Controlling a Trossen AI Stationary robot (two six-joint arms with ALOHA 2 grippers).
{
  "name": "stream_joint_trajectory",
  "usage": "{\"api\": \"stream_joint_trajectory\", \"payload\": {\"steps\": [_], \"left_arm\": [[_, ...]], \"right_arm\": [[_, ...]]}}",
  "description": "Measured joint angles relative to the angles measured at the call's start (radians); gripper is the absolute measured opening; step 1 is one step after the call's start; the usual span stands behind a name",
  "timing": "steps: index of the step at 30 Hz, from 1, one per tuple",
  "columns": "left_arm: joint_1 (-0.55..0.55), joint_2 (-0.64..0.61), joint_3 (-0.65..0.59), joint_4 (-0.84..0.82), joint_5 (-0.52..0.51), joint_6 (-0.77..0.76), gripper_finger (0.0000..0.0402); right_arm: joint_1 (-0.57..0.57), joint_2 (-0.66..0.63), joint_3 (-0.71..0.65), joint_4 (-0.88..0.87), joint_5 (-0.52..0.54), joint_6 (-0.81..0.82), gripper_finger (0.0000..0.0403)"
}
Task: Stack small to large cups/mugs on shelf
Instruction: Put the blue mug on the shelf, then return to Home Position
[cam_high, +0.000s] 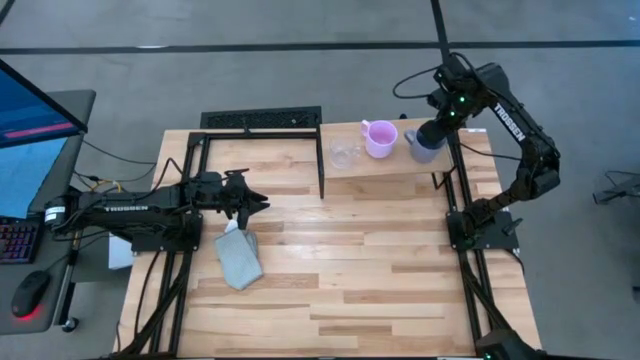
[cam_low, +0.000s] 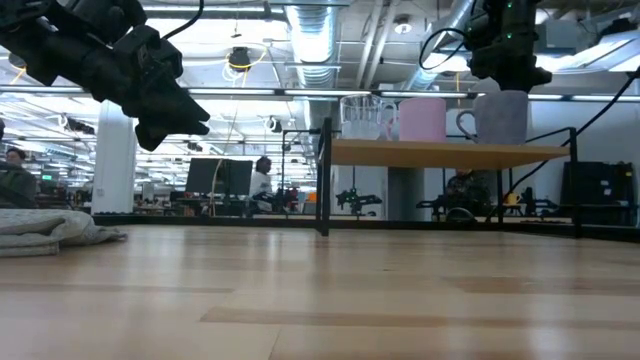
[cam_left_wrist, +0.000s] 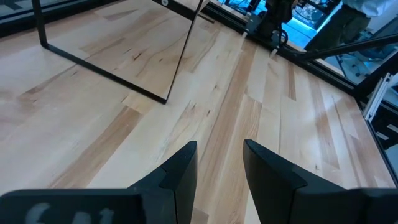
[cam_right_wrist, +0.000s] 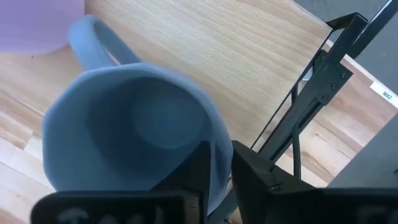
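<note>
- High view first: all three vessels sit in a row on the shelf (cam_high: 400, 165), which I take as my landmark. The clear glass cup (cam_high: 345, 154) is at its left end, the pink-lilac mug (cam_high: 380, 138) is in the middle, and the blue-grey mug (cam_high: 424, 145) is toward its right end.
- The right gripper (cam_high: 437, 130) hangs over the shelf's right end. One finger is inside the blue-grey mug (cam_right_wrist: 134, 134) and one outside, opening astride its rim wall.
- The blue-grey mug's base seems to rest on the shelf, close to the right edge and its black leg.
- The left gripper (cam_left_wrist: 219, 171) waits well off the shelf's left side, over bare table, with its fingers spread and holding nothing. A folded grey-blue cloth (cam_high: 238, 257) lies just below it.
- Risk, as I judge it: with the fingers astride one wall only, a sideways pull on release could tip or drag the mug toward the nearby edge.
- The mug's handle points at the pink-lilac mug, so any twist could knock that neighbour into the glass cup.
</note>
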Motion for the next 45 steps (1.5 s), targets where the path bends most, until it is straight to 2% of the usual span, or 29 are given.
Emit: {"api": "stream_joint_trajectory", "payload": {"steps": [16,22,36,40,45], "left_arm": [[0.000,0.000,0.000,0.000,0.000,0.001,0.0121],[0.000,0.000,0.000,0.000,0.000,0.001,0.0121],[0.000,0.000,0.000,0.000,0.000,0.001,0.0121],[0.000,0.000,0.000,0.000,0.000,0.001,0.0121],[0.000,0.000,0.000,0.000,0.000,0.000,0.0121]], "right_arm": [[0.000,0.000,0.002,-0.001,0.000,-0.017,0.0172],[0.000,0.000,0.055,0.000,0.001,-0.021,0.0194],[0.050,0.000,0.224,0.000,-0.004,-0.020,0.0184],[0.088,0.000,0.271,0.000,-0.008,-0.018,0.0176],[0.170,-0.020,0.323,-0.001,-0.072,-0.018,0.0166]]}}
